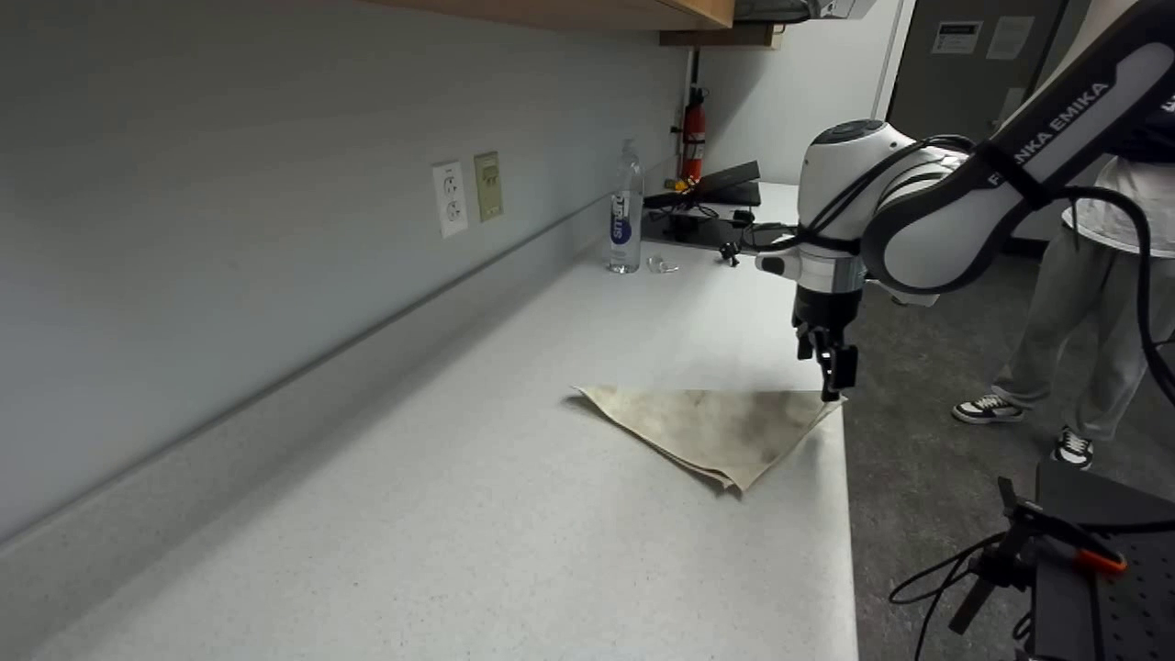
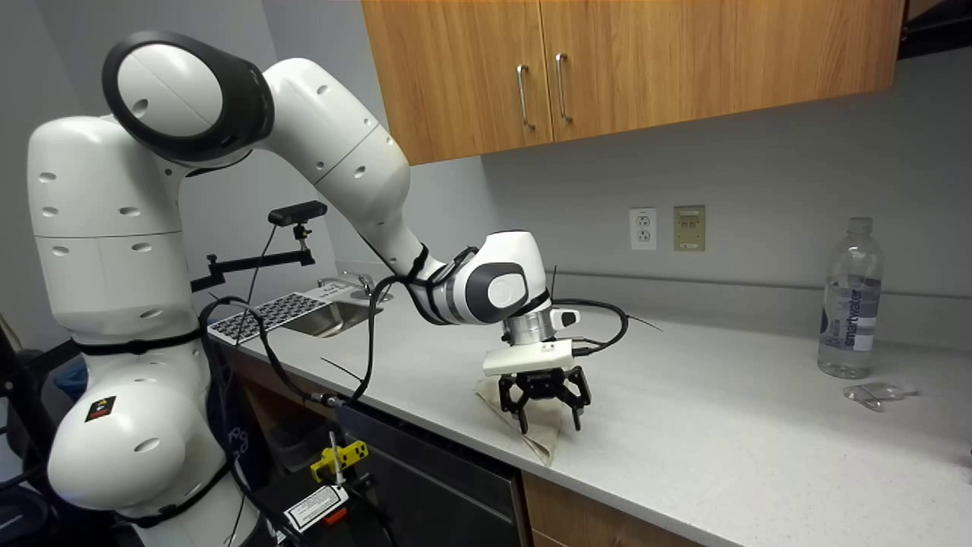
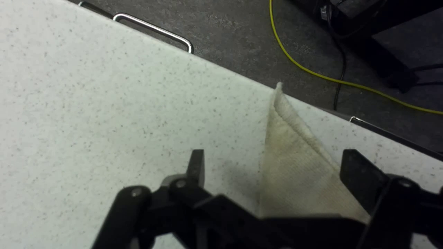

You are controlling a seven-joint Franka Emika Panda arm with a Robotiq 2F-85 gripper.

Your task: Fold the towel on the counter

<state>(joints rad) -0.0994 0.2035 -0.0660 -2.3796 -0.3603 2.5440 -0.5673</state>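
Wrist view: gripper (image 3: 274, 169) is hanging jaws wide, gripping nothing; towel (image 3: 304, 173) is lying layered on counter (image 3: 138, 100), tip reaching the front edge. I'm worrying about layers separating if any pinch is catching only the top. Counting one gripper, one towel, one counter, one bottle (image 2: 849, 300).

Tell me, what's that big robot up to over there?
The robot arm is at work folding a towel on the counter. The towel lies doubled over in a rough triangle. The robot's gripper is open and holding nothing, down low over the pointed end of the towel near the front of the counter. It may grab that part next, but I can't tell whether it's touching it.
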